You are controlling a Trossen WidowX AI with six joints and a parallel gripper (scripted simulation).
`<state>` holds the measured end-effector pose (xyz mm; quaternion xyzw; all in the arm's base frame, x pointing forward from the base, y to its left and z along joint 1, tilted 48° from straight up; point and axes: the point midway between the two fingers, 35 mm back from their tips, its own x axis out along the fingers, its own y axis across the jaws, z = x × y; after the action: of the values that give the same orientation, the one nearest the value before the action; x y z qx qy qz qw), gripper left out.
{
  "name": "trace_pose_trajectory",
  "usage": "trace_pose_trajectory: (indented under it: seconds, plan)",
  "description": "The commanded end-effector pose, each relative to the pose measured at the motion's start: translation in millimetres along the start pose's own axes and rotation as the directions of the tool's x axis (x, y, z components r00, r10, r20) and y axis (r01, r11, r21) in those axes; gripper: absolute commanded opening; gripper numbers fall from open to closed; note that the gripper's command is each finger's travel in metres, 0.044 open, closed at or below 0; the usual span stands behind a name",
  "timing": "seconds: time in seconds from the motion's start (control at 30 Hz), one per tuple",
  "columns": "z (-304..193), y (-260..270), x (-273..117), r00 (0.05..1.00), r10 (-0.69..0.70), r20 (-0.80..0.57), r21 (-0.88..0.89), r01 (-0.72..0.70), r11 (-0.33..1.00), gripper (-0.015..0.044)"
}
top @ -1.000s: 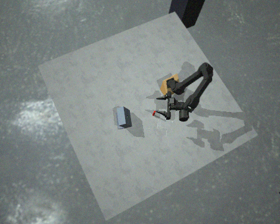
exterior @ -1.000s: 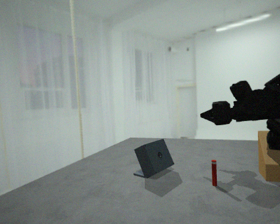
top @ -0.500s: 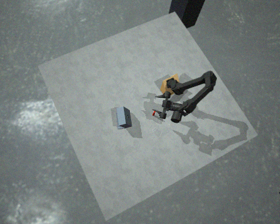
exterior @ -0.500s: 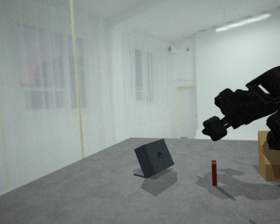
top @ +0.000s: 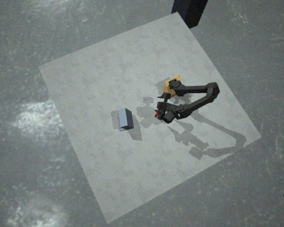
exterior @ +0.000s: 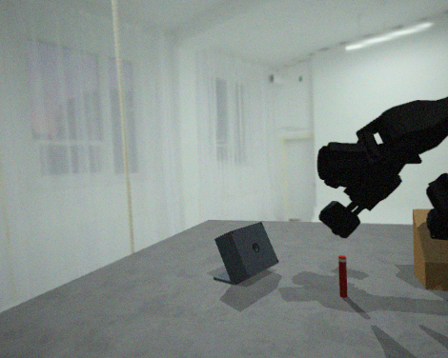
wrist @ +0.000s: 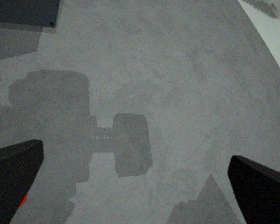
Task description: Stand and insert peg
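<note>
The red peg (top: 156,115) (exterior: 343,278) stands upright on the table, its white-banded end up. Only a bit of the peg (wrist: 23,201) shows in the wrist view, behind the left finger. My gripper (top: 158,105) (exterior: 339,227) (wrist: 137,158) is open and empty, above the table and higher than the peg, tilted downward. The peg is not between the fingers but off to one side, beside the left finger in the wrist view. The sloped dark panel (top: 129,122) (exterior: 248,264) (wrist: 25,12) stands apart from the peg; its single hole shows in the exterior view.
An orange block (top: 166,88) (exterior: 424,267) stands by the arm's base, to the right of the peg in the exterior view. The table (top: 90,78) (exterior: 143,309) carries shadows of the arm and panel. A dark post (top: 190,13) is beyond the table edge.
</note>
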<state>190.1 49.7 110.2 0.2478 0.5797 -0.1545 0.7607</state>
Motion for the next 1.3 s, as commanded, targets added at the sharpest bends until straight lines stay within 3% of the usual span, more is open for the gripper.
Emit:
trace_pose_trajectory:
  seconds: [0.0, 0.27, 0.6, 0.83, 1.27]
  plan:
    - [-4, 2, 3, 0.995, 0.012, -0.099, -0.019, -0.014, 1.000, 0.0440]
    - [-13, 9, 7, 0.936, 0.087, -0.340, -0.019, -0.099, 0.995, 0.0440]
    - [-9, 25, 4, 0.786, 0.282, -0.550, 0.093, -0.278, 0.956, 0.0440]
    - [4, 35, -2, 0.663, 0.448, -0.600, 0.218, -0.403, 0.889, 0.0440]
    - [-4, 42, 8, 0.660, 0.453, -0.600, 0.254, -0.380, 0.889, 0.0440]
